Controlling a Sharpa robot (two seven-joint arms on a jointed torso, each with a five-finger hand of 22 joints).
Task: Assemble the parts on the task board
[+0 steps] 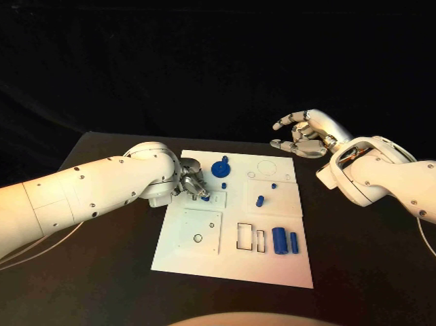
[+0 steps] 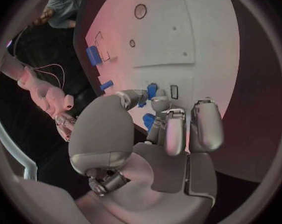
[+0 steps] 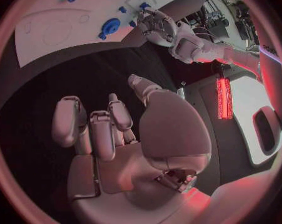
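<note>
Fingers of our left hand (image 1: 191, 185) curl down on a small blue part (image 1: 205, 197) near the left edge of the task board (image 1: 233, 268); our right hand (image 1: 306, 134), fingers loosely apart, holds nothing past the far right corner.

From the left wrist we see the fingertips (image 2: 154, 104) touching the part (image 2: 152, 90); whether they pinch it, we cannot tell. We judge seating comes next. From the right wrist, spread fingers (image 3: 120, 115). We read "POWER" on our body.

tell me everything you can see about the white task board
The task board is a flat, white, matte plate lying on the black table, with its long side running away from the robot. It carries raised square panels, round holes and rectangular slots, and small blue parts lie on it. The left hand works over its left edge; the right hand hovers beyond its far right corner.
</note>
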